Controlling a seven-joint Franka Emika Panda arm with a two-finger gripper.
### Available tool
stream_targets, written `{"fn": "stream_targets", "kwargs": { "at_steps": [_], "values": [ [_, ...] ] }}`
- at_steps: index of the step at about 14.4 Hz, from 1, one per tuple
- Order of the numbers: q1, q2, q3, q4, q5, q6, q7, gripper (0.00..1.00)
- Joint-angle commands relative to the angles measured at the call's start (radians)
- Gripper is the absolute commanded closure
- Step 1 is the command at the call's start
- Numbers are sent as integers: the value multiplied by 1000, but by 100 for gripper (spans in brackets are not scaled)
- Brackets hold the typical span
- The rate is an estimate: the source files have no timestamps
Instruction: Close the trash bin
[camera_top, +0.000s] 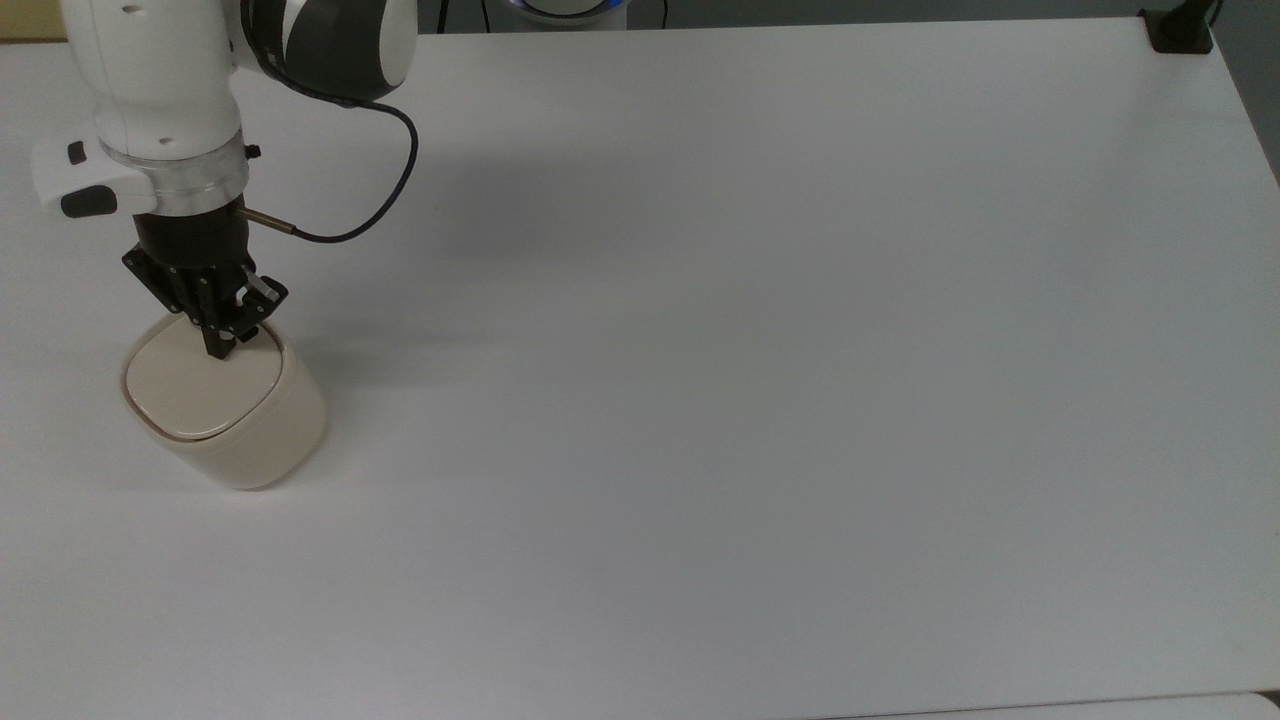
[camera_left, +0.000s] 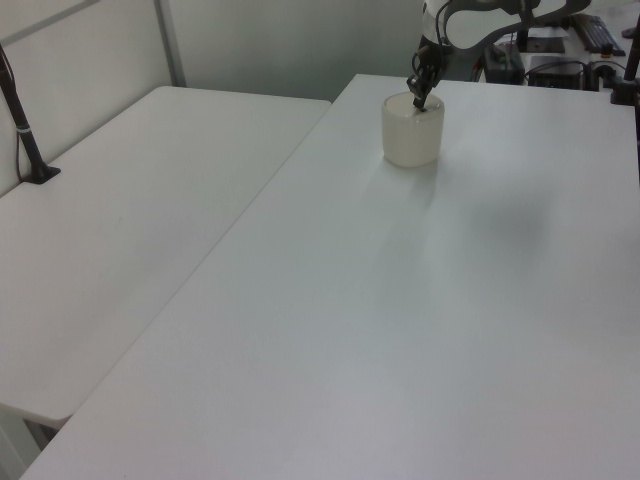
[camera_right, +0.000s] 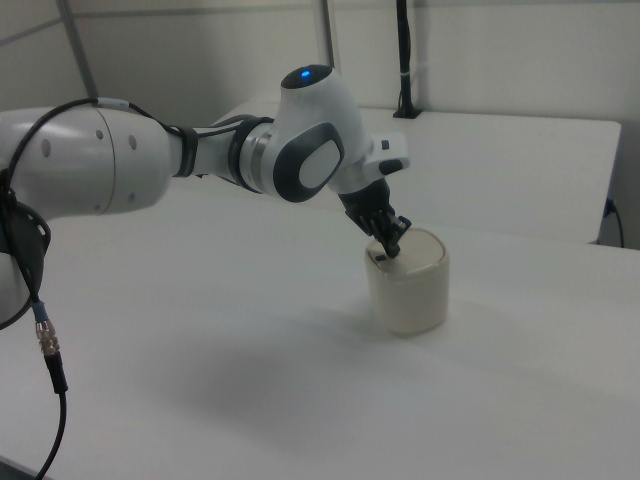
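1. While the arm's black two-finger gripper (camera_top: 218, 345) rests its tip on the lid, you can see its fingers (camera_top: 214, 338) drawn together into a single point, holding nothing; they work as a pusher here.
2. Find the small cream-beige plastic trash bin (camera_top: 225, 410) with rounded-square sides (camera_right: 408, 280) near the top view's left edge, upright on the white bench (camera_top: 760, 360); in the right view it sits just below the wrist.
3. Note that the flat lid (camera_top: 200, 390), edged by a thin brown rim line, lies level with the bin's mouth all round, so the closing step looks nearly or fully done.
4. Keep your push straight down. The contact point sits near the lid's edge at the top view's upper side, and a slanted push could tip or slide so light a bin.
5. Press only until the lid seats. I judge that a soft latch may need a brief firm touch, no more.
6. Lift the fingers straight up afterwards, so nothing catches the rim, and check the lid stays flat.
7. Mind the dark cable (camera_top: 380, 190) looping beside the wrist; keep it away from the bin.
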Motion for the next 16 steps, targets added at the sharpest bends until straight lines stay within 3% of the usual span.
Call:
{"fn": "stream_targets", "kwargs": {
  "at_steps": [1,4,11,16],
  "values": [
    [2,6,-4,8,18,-16,-30,100],
    [40,-89,9,16,49,-22,-29,100],
    [218,-269,7,-1,32,-448,-38,100],
    [306,-367,4,-59,-3,-600,-67,99]
  ]
}}
